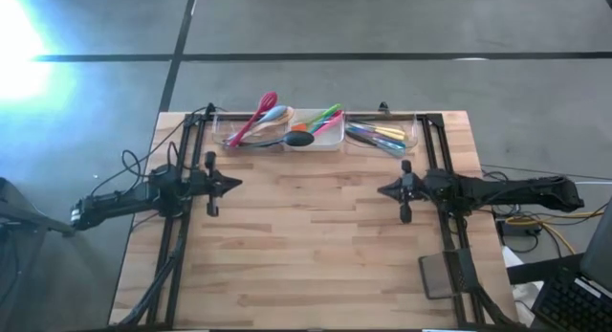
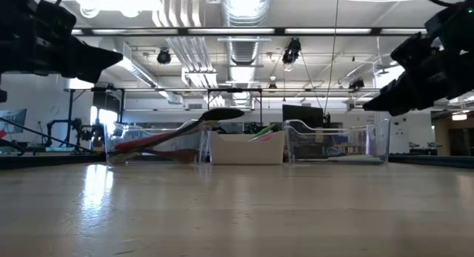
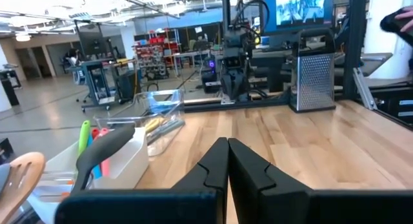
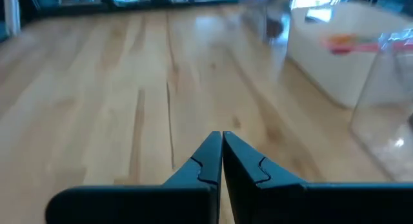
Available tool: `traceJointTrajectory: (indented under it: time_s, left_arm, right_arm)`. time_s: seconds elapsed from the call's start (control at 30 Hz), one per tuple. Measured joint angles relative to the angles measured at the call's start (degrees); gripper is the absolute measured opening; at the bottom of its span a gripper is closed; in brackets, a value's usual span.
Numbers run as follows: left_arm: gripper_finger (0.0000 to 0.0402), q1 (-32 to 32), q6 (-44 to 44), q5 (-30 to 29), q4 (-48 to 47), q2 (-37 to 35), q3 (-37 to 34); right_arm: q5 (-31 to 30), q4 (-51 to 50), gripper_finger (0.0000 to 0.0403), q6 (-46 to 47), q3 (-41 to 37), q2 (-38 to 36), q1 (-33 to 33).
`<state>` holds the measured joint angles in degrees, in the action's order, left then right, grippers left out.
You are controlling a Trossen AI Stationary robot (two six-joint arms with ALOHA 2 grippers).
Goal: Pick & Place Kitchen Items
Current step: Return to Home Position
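Observation:
The kitchen items lie in three trays at the table's far edge. A clear tray [image 1: 247, 131] on the left holds a red spoon [image 1: 256, 117], a wooden spoon and others. The white tray [image 1: 320, 133] holds green, pink and orange utensils, and a black ladle [image 1: 298, 139] rests across it and the left tray. A clear tray [image 1: 382, 133] on the right holds several slim utensils. My left gripper [image 1: 239, 184] is shut and empty above the table's left middle. My right gripper [image 1: 380, 189] is shut and empty above the right middle. Each points toward the other.
A metal box grater stands near the table's front right corner. It stands at the table's right side in the left wrist view. The bare wood [image 1: 306, 246] between and in front of the arms holds nothing.

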<state>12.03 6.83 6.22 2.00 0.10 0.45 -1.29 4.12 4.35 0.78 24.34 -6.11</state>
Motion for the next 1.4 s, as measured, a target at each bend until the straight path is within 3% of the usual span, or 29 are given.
traceJointTrajectory:
  time_s: [0.4,0.57,1.4]
  left_arm:
    - [0.0014,-1.38,0.0,-0.13,-0.17,0.0,-0.04]
    - [0.0014,-1.42,0.0,-0.17,-0.22,0.0,-0.05]
    - [0.0014,-1.42,0.02,-0.13,-0.2,0.11,-0.11]
  right_arm:
    - [-0.32,-3.36,0.0008,-0.05,-0.26,-24.11,0.1]
    - [-0.19,-0.13,0.0008,-0.06,-0.26,-23.8,0.16]
    - [-0.3,-3.35,0.0008,-0.06,-0.26,-23.76,0.2]
